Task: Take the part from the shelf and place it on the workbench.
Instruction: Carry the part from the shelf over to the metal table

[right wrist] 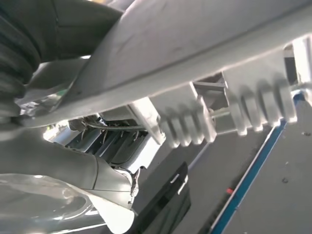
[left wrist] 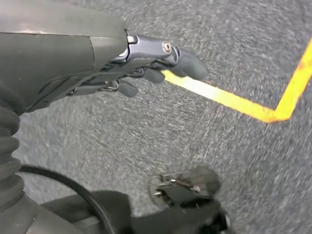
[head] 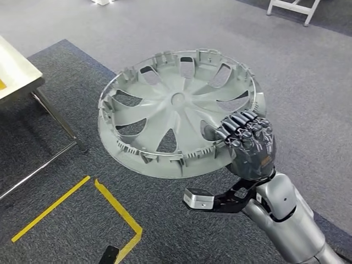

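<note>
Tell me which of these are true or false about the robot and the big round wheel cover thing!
1. The right hand holds the grey wheel cover by its rim. True.
2. The wheel cover lies on the workbench. False: it is held in the air over the grey carpet.
3. The left hand holds a part too. False: it holds nothing, with its fingers stretched out over the carpet.
4. Yellow tape lines mark the floor. True.
5. The wheel cover is bright red. False: it is pale grey.
</note>
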